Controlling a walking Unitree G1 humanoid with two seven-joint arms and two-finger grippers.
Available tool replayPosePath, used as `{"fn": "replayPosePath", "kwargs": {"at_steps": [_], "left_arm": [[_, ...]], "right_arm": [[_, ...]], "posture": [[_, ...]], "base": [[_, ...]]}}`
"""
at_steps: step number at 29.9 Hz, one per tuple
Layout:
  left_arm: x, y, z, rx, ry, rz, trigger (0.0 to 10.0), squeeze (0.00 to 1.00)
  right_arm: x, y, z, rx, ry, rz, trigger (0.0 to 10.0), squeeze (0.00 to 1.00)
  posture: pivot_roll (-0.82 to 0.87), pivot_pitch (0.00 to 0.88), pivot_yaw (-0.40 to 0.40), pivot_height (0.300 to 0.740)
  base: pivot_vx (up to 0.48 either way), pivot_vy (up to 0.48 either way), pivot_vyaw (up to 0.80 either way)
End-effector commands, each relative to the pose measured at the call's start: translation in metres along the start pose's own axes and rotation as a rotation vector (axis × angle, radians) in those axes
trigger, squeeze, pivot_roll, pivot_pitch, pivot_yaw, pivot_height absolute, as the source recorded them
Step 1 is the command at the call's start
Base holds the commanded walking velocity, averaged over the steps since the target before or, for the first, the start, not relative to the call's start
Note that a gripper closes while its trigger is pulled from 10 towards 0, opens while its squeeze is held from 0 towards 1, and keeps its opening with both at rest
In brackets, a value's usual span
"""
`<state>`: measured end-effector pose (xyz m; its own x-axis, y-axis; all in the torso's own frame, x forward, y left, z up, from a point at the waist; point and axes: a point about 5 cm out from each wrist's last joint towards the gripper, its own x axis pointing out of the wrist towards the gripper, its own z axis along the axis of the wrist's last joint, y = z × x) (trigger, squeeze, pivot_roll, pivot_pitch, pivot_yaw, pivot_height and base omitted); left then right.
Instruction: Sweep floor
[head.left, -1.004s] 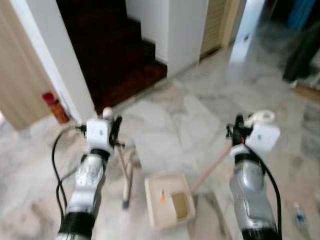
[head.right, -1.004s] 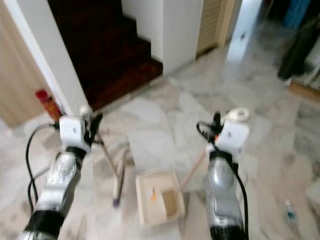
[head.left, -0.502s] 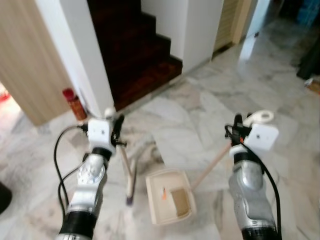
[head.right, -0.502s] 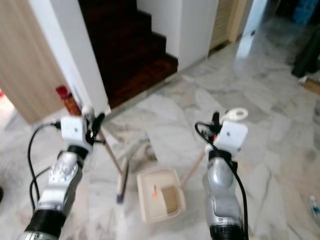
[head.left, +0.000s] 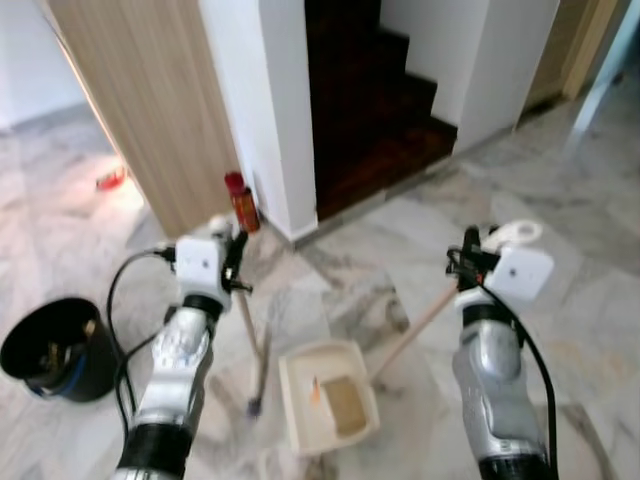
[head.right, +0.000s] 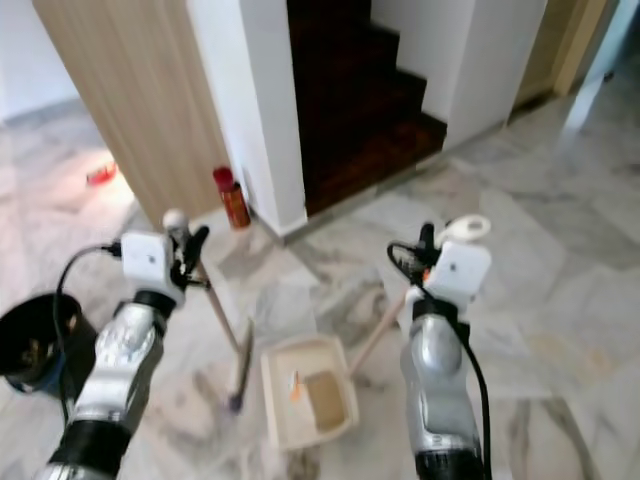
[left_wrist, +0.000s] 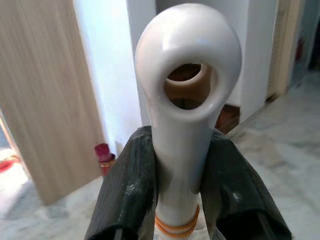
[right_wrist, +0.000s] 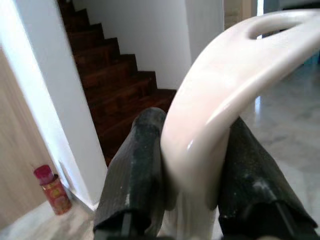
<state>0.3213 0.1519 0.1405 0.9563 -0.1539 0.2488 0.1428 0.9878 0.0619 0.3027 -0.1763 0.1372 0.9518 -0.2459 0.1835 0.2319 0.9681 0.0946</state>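
Note:
My left gripper (head.left: 230, 255) is shut on the white looped top of a broom handle (left_wrist: 186, 100); the wooden stick (head.left: 247, 325) slants down to the broom head (head.left: 256, 390) on the marble floor. My right gripper (head.left: 470, 250) is shut on the cream handle (right_wrist: 220, 100) of a dustpan, whose wooden pole (head.left: 410, 335) runs down to the cream pan (head.left: 325, 405) on the floor between my arms. A flat tan rectangular piece and a small orange scrap lie in the pan.
A black bucket (head.left: 55, 350) stands on the floor at my left. A red can (head.left: 240, 202) stands at the foot of a white wall beside a wooden panel. Dark wooden stairs (head.left: 375, 110) rise ahead. Marble floor stretches to the right.
The camera has swung left: the stairs and the red can slid right, and the black bucket came into view. Both grippers keep their holds, and the broom and dustpan stay between my arms.

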Motion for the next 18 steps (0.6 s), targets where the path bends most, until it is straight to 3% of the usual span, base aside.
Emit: {"fn": "replayPosePath", "kwargs": {"at_steps": [1,14,18], "left_arm": [[0.0032,0.0098,0.0106,0.031,-0.044,0.019,10.0,0.00],[0.0023,0.0103,0.0101,0.032,-0.038,0.020,10.0,0.00],[0.0025,0.0104,0.0101,0.032,-0.037,0.019,10.0,0.00]], "right_arm": [[0.0040,0.0082,0.0130,0.010,-0.060,0.023,10.0,0.00],[0.0046,0.0066,0.0131,0.003,-0.059,0.025,10.0,0.00],[0.0057,0.0076,0.0133,0.008,-0.059,0.025,10.0,0.00]], "posture": [[-0.08,0.000,0.026,0.740],[-0.07,0.000,0.022,0.740],[-0.07,0.000,0.021,0.740]], "base": [[0.000,0.480,0.00],[0.000,0.480,0.59],[0.000,0.480,0.00]]}}
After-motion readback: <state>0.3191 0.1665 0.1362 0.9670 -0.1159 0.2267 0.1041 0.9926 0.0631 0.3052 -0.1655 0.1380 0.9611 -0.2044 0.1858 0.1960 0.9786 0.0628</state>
